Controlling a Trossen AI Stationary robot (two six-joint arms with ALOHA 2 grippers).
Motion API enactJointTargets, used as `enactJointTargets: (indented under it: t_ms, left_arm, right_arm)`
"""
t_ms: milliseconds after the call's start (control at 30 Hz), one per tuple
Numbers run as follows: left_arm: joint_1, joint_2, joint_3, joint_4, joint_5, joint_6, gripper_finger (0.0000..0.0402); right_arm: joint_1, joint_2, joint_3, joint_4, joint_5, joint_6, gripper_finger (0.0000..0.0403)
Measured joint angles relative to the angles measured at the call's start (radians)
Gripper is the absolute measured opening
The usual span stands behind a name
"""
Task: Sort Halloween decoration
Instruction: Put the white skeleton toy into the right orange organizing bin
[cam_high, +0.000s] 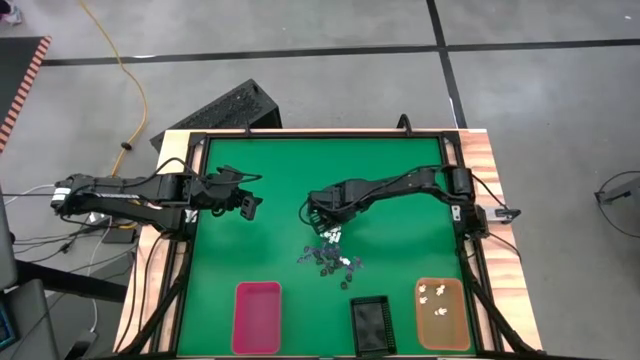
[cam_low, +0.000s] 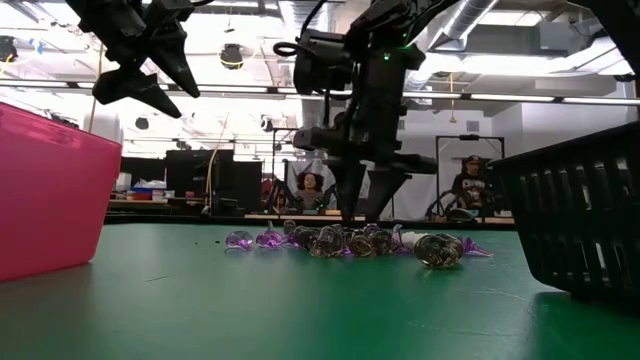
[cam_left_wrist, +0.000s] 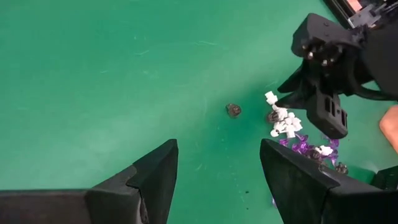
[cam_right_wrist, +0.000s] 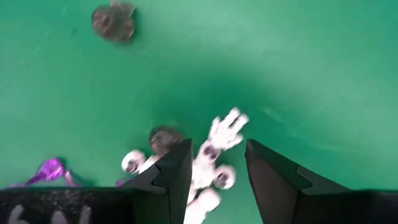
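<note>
Well, you are only a little way into the sort: a few white trinkets (cam_high: 436, 298) already lie in the orange tray (cam_high: 441, 340), while the pink tray (cam_high: 257, 340) and the black tray (cam_high: 370, 340) look empty from above, so nearly everything is left to do. The rest of the Halloween decoration (cam_high: 329, 258) sits in a loose heap on the green mat (cam_high: 260, 170), between the two arms and well short of the trays, with one dark piece (cam_left_wrist: 233, 110) lying apart from it. Your right gripper (cam_right_wrist: 217, 171) is down at the heap's edge, its fingers parted and straddling a small cluster of white pieces (cam_right_wrist: 214, 158) without visibly pinching any (judging by the wrist view, they lie between the tips, not clamped). The white piece nearest the tips looks like a tiny splayed hand, its long axis running away from the gripper and a little aslant, fingers pointing outward; the purple ones (cam_low: 260, 239) lie flat on their sides, too small to read a heading. Your left gripper (cam_left_wrist: 217, 174) hangs above the mat well to the side, fingers spread and empty.
</note>
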Motion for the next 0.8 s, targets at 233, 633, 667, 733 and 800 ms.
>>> enactJointTargets:
  t_ms: [233, 633, 667, 733, 800]
  left_arm:
    - [0.0, 0.0, 0.0, -0.003, 0.0, 0.0, 0.0219]
    - [0.0, 0.0, 0.0, -0.003, -0.002, 0.007, 0.0219]
    - [0.0, 0.0, 0.0, -0.001, -0.002, 0.007, 0.0219]
    - [0.0, 0.0, 0.0, -0.001, -0.002, 0.007, 0.0219]
    - [0.0, 0.0, 0.0, 0.0, -0.003, 0.007, 0.0219]
  right_arm:
    - [0.004, 0.044, 0.0, 0.018, -0.028, -0.001, 0.0164]
    - [0.002, 0.059, 0.002, 0.019, -0.049, -0.033, 0.0106]
    - [0.001, 0.059, 0.001, 0.019, -0.05, -0.035, 0.0092]
    - [0.001, 0.059, 0.001, 0.021, -0.052, -0.044, 0.0066]
    - [0.003, 0.059, 0.001, 0.022, -0.055, -0.059, 0.0046]
